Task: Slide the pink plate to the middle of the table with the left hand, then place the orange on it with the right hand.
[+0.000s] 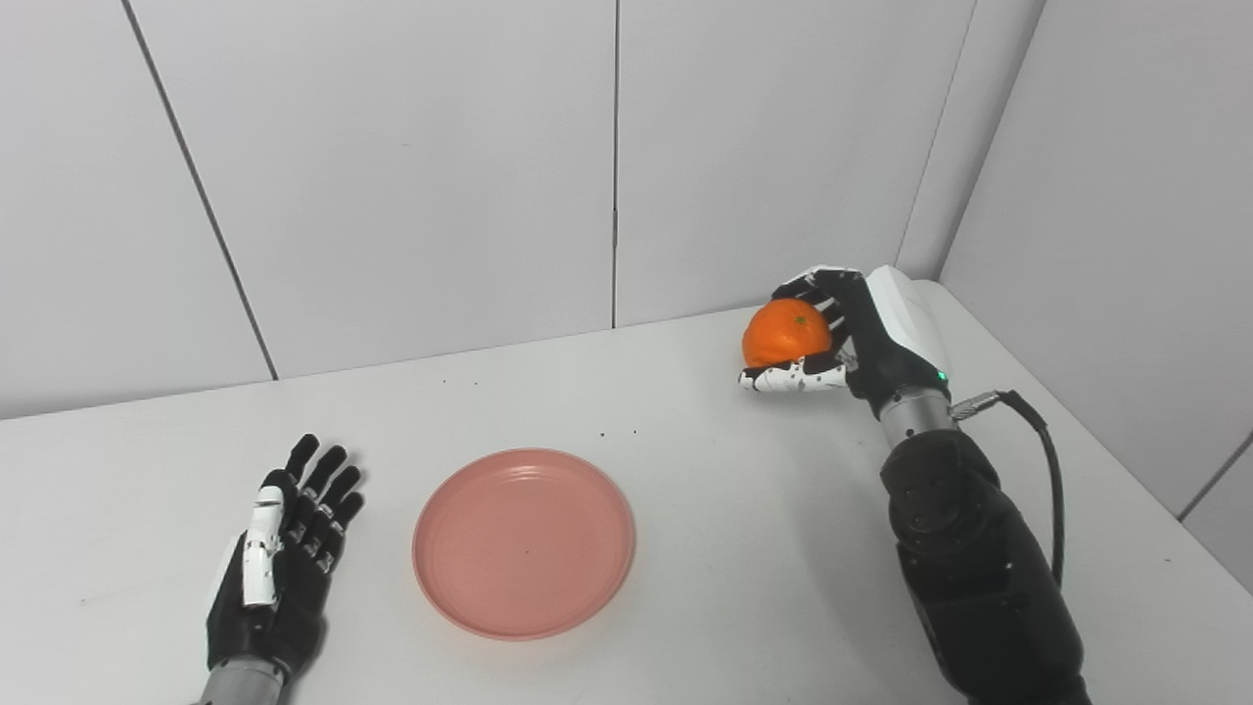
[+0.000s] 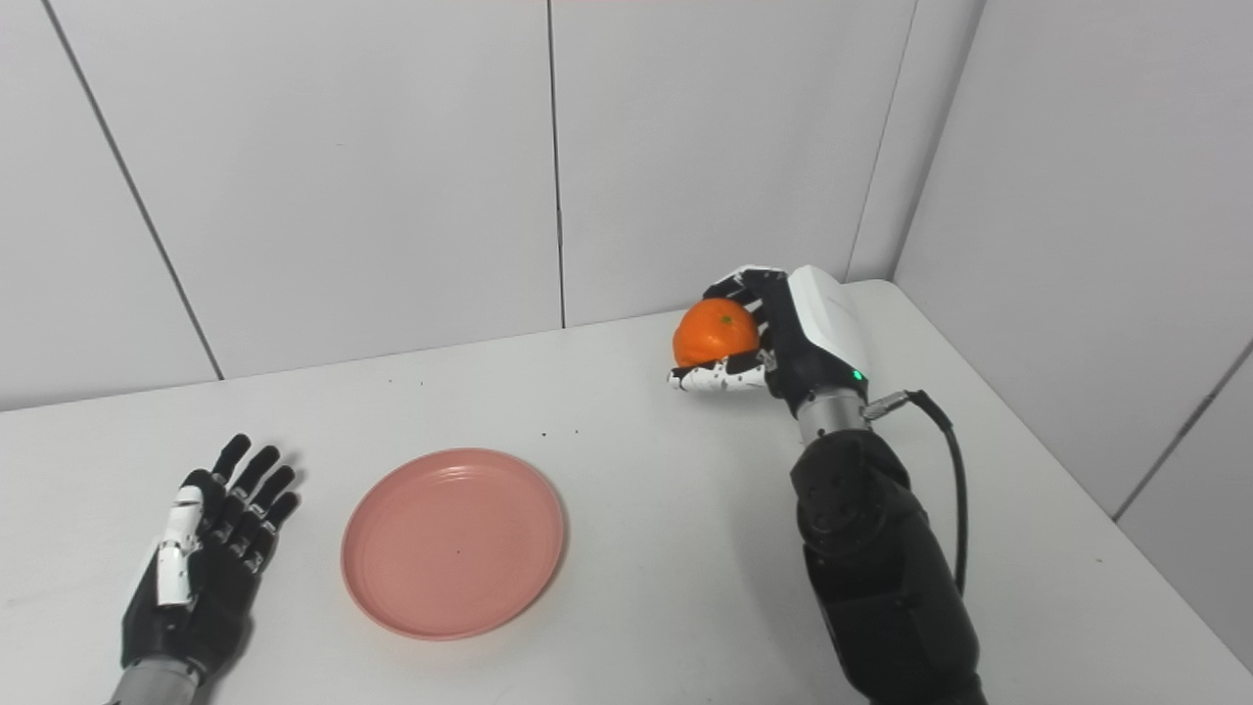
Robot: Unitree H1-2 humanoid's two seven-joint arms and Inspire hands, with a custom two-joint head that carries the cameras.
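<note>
Left eye view: right hand (image 1: 842, 338) grips the orange (image 1: 786, 333), pink plate (image 1: 524, 543) lying nearer and leftward; left hand (image 1: 284, 553) rests spread, holding nothing.

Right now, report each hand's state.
Left hand: open, holding nothing.
Right hand: shut on the orange.
</note>
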